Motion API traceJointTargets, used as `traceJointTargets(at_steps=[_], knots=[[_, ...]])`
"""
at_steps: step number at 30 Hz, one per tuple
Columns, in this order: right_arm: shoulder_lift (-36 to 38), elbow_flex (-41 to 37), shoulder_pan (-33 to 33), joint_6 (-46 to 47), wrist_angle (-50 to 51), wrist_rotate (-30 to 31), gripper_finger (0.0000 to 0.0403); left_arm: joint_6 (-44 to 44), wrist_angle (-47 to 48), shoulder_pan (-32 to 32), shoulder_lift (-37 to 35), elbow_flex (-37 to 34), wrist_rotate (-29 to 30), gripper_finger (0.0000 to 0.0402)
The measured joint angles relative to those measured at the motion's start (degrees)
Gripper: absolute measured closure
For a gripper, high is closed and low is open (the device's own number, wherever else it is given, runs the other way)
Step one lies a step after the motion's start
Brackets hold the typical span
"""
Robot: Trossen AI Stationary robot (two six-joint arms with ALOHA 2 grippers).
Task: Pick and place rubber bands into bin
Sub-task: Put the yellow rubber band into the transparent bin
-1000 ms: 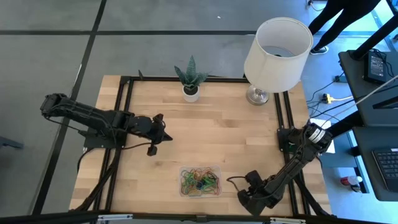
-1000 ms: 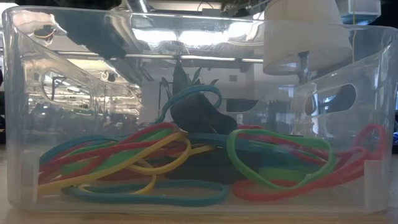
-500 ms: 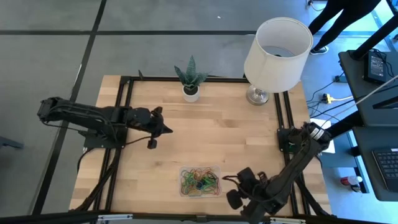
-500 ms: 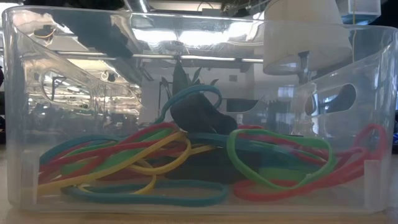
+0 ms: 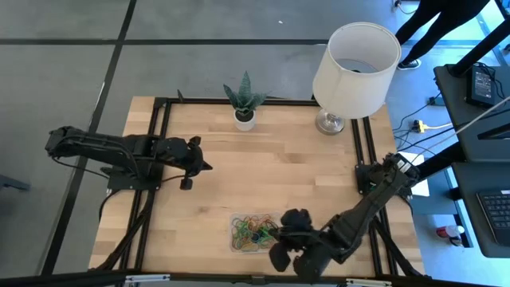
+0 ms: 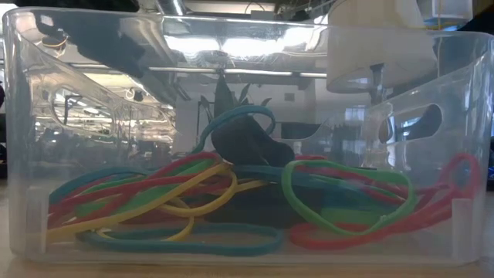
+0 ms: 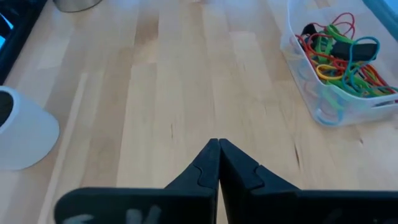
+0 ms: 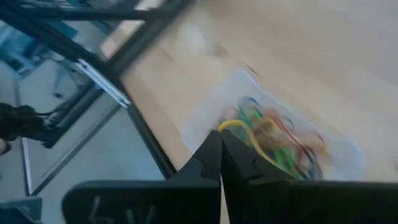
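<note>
The right end effector (image 5: 280,253) is hovering closed, gripping a yellow rubber band (image 8: 239,129), beside the bin (image 5: 256,232) at the bench's (image 5: 271,175) front edge; the left end effector (image 5: 191,163) is waiting closed near the left edge

Even, bright indoor light; 1 view smeared by motion.
Ceiling light glares white along the clear bin (image 6: 231,46) wall in the low view (the room behind warps through the plastic). The right wrist view is blurred throughout; the table (image 5: 279,171) shows soft, short shadows.
</note>
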State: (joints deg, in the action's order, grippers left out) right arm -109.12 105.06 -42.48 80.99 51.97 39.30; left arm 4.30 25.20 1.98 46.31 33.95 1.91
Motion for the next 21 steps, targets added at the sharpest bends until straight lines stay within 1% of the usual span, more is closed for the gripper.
traceJointTargets(at_steps=[4, 7, 11, 16, 19, 21], knots=[[-0.65, 0.00, 2.08, -6.81, -7.69, 0.16, 0.0403, 0.11, 2.55, 0.00, -1.69, 0.00, 0.05, 0.0400], [-2.19, 0.00, 2.97, -7.76, -9.36, -1.91, 0.0403, 0.33, 4.57, 0.00, -2.97, 0.00, 0.10, 0.0399], [-4.62, -0.02, 3.11, -5.30, -9.17, -5.24, 0.0403, 1.43, 7.50, 0.00, -4.84, 0.00, 0.17, 0.0401], [-6.39, -0.04, 3.09, 2.28, -6.06, -8.83, 0.0403, 2.47, 8.27, 0.00, -7.87, -0.21, 0.24, 0.0400], [-6.56, -0.04, 3.41, 5.92, -2.78, -10.60, 0.0403, 2.45, 6.98, 0.00, -10.36, -2.64, 0.22, 0.0401], [-6.56, -0.04, 3.95, 6.48, -0.79, -10.65, 0.0403, 1.37, 4.96, 0.00, -12.16, -5.18, 0.04, 0.0400]])
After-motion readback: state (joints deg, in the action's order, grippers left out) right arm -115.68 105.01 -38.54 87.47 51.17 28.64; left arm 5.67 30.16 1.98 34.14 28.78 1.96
